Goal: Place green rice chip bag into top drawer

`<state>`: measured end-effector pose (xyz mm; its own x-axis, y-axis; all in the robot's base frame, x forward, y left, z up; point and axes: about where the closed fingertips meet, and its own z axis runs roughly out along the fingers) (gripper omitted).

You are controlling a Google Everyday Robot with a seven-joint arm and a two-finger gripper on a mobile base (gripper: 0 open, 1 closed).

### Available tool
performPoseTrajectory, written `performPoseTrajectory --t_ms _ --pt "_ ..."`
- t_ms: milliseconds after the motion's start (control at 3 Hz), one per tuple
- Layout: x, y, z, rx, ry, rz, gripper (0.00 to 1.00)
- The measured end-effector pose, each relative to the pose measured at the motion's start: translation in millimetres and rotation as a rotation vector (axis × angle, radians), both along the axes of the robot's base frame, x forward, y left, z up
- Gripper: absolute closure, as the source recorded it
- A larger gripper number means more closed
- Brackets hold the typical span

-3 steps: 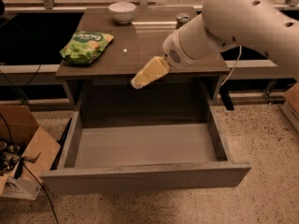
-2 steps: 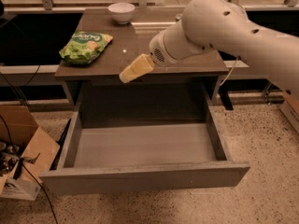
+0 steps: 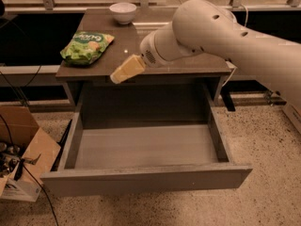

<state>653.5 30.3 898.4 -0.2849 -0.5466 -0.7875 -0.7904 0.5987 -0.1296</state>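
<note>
Arm (image 3: 225, 36) stretches across the table (image 3: 101, 25), gripper (image 3: 123, 71) at its front edge, grip state unclear.

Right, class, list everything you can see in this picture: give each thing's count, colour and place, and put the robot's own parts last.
crinkly light-green rice chip bag: one, green with white lettering, left side of the tabletop.
small round white bowl: one, white, back of the tabletop.
brown-topped table: one, brown, centre of view.
wide grey top drawer: one, grey, pulled open below the tabletop.
cardboard box: one, brown, floor at left.
robot arm: one, white, reaching in from the right.
end effector: one, pale yellow, over the table's front edge, apart from the bag.
</note>
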Motion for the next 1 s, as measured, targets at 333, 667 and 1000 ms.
performPoseTrajectory --t_ms 333,667,1000 --pt "20 42 4 0.020 -0.079 0.074 0.00" --pt "39 77 8 0.042 -0.141 0.133 0.00" --pt "73 124 -1 0.155 -0.135 0.138 0.00"
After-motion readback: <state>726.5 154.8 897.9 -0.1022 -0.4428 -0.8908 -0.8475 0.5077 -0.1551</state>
